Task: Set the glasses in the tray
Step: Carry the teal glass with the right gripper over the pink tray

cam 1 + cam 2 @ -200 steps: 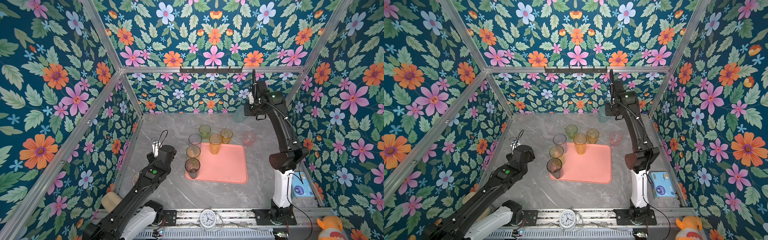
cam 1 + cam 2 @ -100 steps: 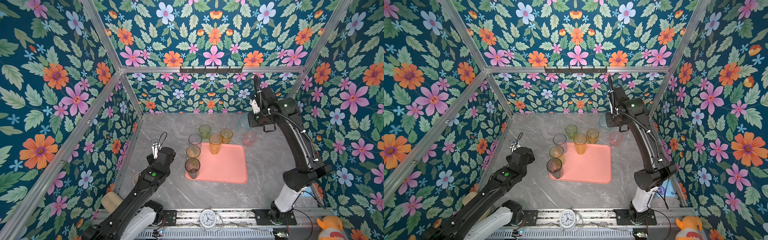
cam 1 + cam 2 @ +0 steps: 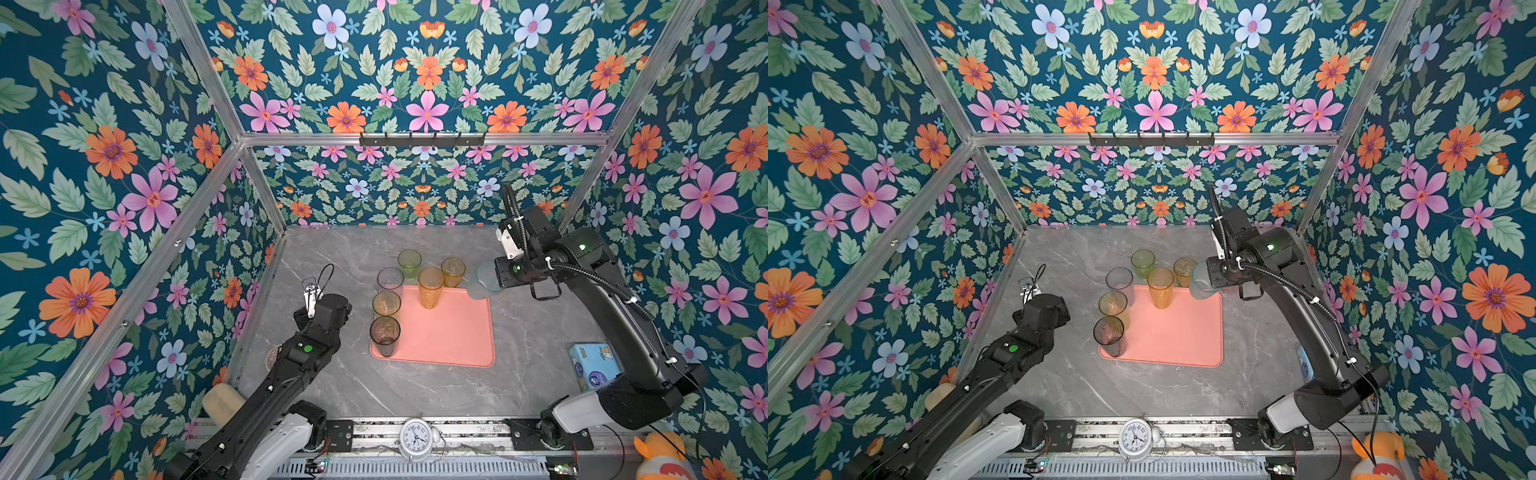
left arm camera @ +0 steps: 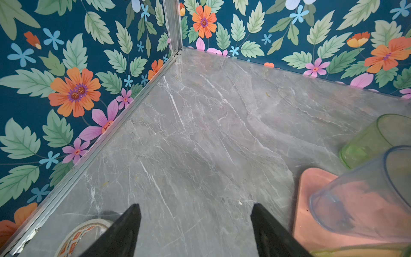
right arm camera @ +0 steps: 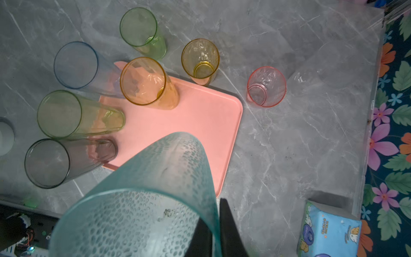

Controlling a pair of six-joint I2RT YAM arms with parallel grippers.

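Over tray [image 3: 449, 332] far right corner: teal glass [image 3: 479, 284] held, roughly upright.
Rim clamped in right jaws; bare tray floor lies below, toward near left; left jaws apart, empty, at bench [image 3: 415, 395] left edge.

I have the left arm [image 3: 286, 374] extended from its near-left base toward the centre, wrist pitched downward. The left gripper [image 4: 194, 209] hangs low with its jaws spread wide. My right arm [image 3: 623, 307] rises from the near-right base, elbow high, forearm reaching inward. The right gripper [image 5: 213, 227] is clamped on the rim of a pale teal tumbler [image 5: 142, 200], one finger either side of the wall.
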